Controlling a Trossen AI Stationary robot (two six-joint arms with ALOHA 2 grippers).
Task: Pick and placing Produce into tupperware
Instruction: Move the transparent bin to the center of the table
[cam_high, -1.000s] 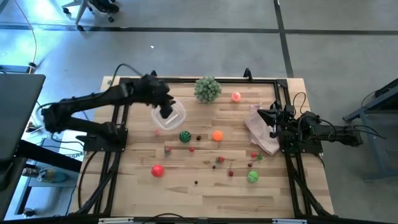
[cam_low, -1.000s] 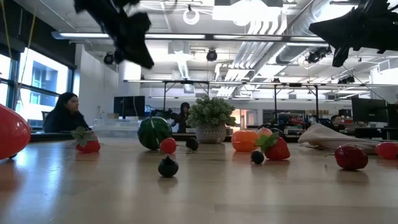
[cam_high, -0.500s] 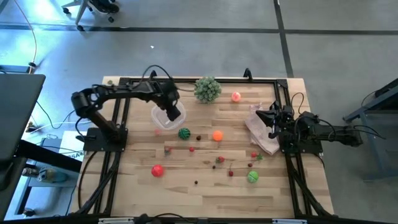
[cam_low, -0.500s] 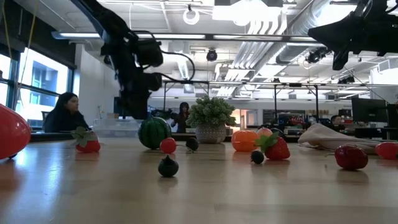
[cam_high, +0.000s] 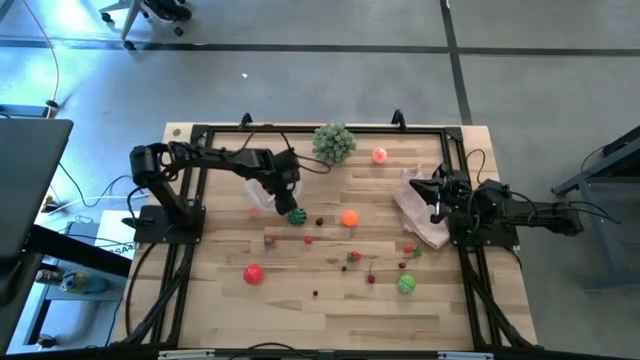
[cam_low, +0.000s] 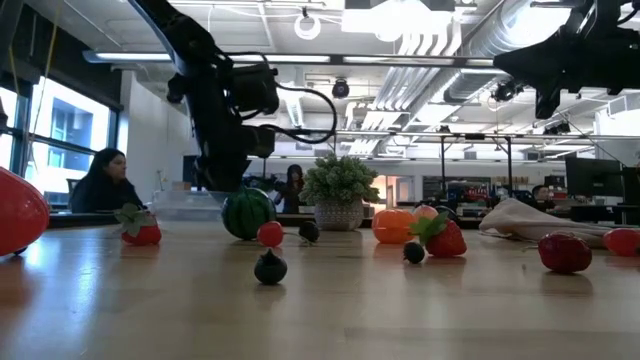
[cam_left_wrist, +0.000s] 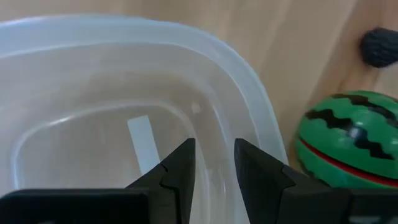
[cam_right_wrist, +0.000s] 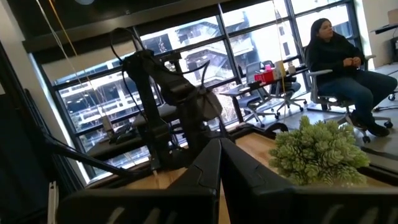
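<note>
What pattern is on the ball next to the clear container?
Green with dark zigzag stripes, like a watermelon; clearest in the left wrist view.

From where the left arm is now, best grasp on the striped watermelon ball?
Take the watermelon ball across its widest middle, coming straight down from above. It is round and sits free on the table, with the tupperware close on one side and a dark berry nearby. The left end effector hovers over the tupperware rim.

tupperware (cam_left_wrist: 124, 93) beside melon ball (cam_left_wrist: 348, 140), left tool (cam_left_wrist: 213, 163) over its wall
</note>
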